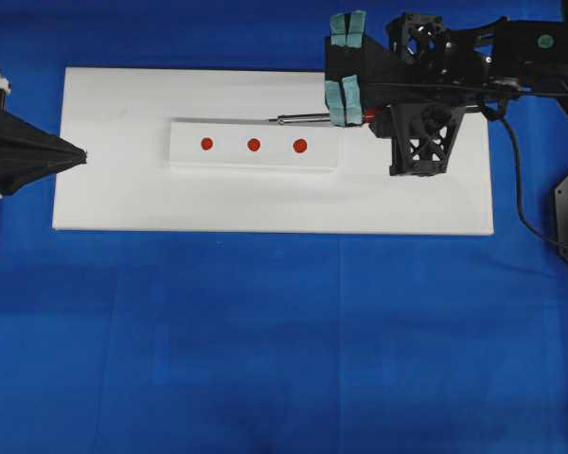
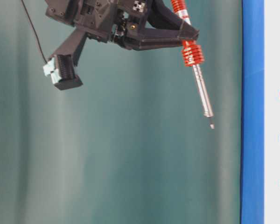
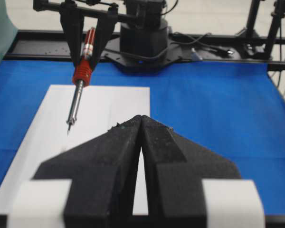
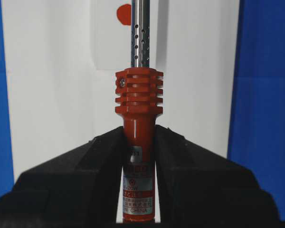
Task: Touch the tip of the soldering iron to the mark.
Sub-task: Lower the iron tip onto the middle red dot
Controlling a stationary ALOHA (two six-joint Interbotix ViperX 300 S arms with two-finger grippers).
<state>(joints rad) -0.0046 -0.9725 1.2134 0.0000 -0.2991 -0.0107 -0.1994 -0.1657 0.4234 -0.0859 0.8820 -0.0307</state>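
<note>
My right end effector (image 4: 138,156) is clamped on the soldering iron (image 4: 138,118), its two black fingers (image 4: 85,175) pressed against either side of the red-orange handle just behind the ribbed collar. The silver perforated shaft runs straight out ahead of my grip, and in the table-level view the iron hangs tilted, its dark tip (image 2: 212,125) in the air and apart from the surface. Below and ahead of the end effector lies a white board (image 1: 123,199) on the blue counter (image 1: 265,340), and on it a smaller white strip (image 1: 185,156) with three red marks in a row. In the overhead view the shaft lies along the far edge of that strip, with the tip (image 1: 275,120) just beyond the nearest mark (image 1: 300,146) and to one side of it; the middle mark (image 1: 254,145) and the farthest mark (image 1: 206,144) lie further out along the same line. From my right wrist camera, one red mark (image 4: 124,14) shows just left of the shaft. A thin black cord (image 1: 517,180) trails behind my arm. My left end effector (image 3: 141,142) sits well apart at the opposite end of the board, its black fingers shut together to a point with nothing between them.
</note>
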